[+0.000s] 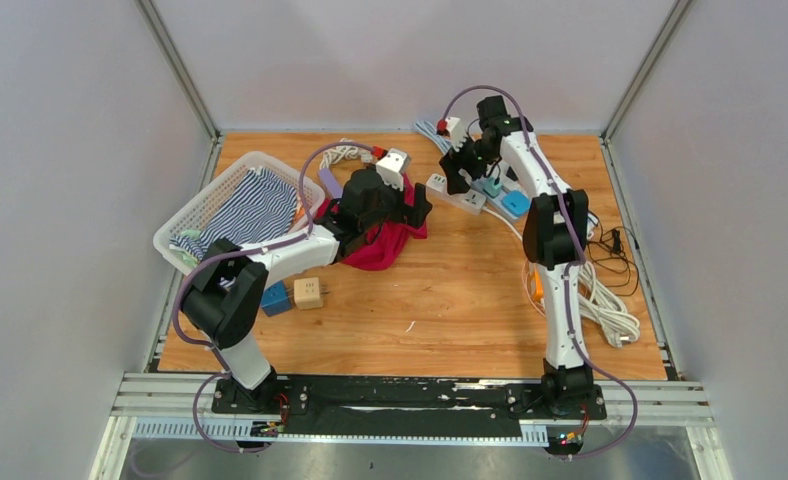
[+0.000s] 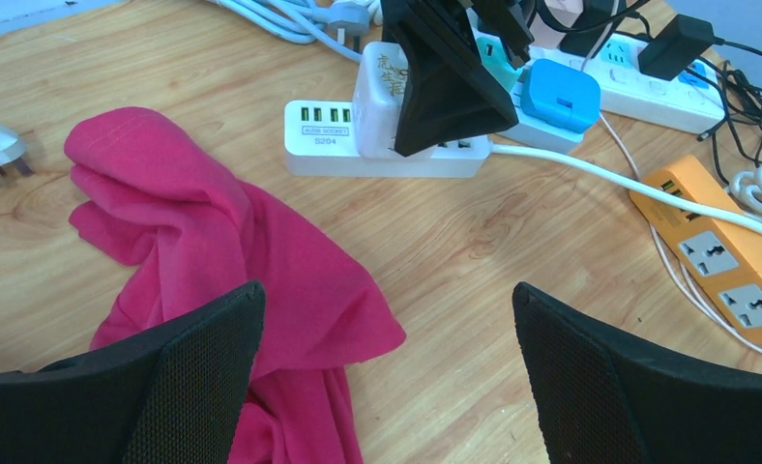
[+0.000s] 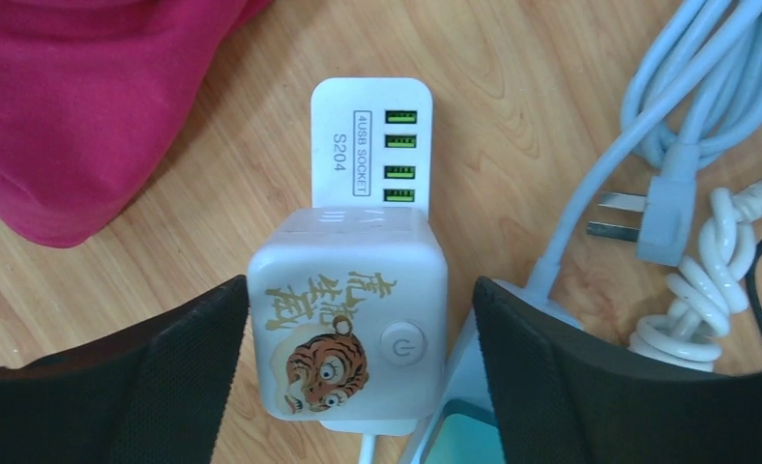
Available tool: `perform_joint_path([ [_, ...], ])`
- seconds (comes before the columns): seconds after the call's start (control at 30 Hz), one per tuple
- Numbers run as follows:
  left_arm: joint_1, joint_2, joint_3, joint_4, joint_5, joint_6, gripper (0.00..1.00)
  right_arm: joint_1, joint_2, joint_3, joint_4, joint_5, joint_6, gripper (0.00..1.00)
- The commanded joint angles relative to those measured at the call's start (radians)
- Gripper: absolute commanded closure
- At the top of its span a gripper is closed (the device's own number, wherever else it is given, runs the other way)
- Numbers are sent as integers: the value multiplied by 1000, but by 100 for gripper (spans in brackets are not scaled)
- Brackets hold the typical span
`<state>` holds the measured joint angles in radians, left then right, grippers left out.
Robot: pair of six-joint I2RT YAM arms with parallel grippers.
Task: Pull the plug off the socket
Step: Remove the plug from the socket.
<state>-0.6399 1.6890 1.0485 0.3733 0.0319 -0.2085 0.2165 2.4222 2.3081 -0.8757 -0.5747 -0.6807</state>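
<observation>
Working near the far edge of the counter (image 1: 450, 300), a little right of its middle. Seated there in the white socket strip (image 3: 369, 135), next to its row of green USB ports: the white cube plug (image 3: 348, 333) with the tiger print, pushed fully home. Straddled from above by the right tool (image 3: 360, 285), open, one pad down each flank of the cube, one almost against it and the other with a plain gap; nothing gripped yet. Lined up this way, most likely, to clamp the two flat sides on closing and to draw the pins straight out without rocking. Clear of the blue plug (image 2: 561, 92) close by.

Holds the left tool (image 2: 387, 290) at full width and empty, well above the edge of the red cloth (image 2: 222, 251), just short of the strip's USB end. Kept still there, not touching the strip.

Risk worth noting: a light strip, loose on the wood, apt to lift or slide unless pinned. Task barely begun: plug in its socket, grasp not closed.
</observation>
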Motion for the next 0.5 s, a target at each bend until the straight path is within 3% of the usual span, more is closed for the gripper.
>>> perform_joint_path([
  [0.0,-6,-6,-4,26,5,12,0,38,-5,-5,-52,-29,-40,21],
  [0.17,-6,-12,-7,28,4,4,0,54,-64,-69,-62,-56,-73,58],
  [0.3,-6,-25,-16,36,1,-13,0,55,-155,-183,-60,-83,-77,82],
  [0.47,-6,-52,-57,72,-16,-63,0,55,-309,-394,-51,-137,-103,94],
])
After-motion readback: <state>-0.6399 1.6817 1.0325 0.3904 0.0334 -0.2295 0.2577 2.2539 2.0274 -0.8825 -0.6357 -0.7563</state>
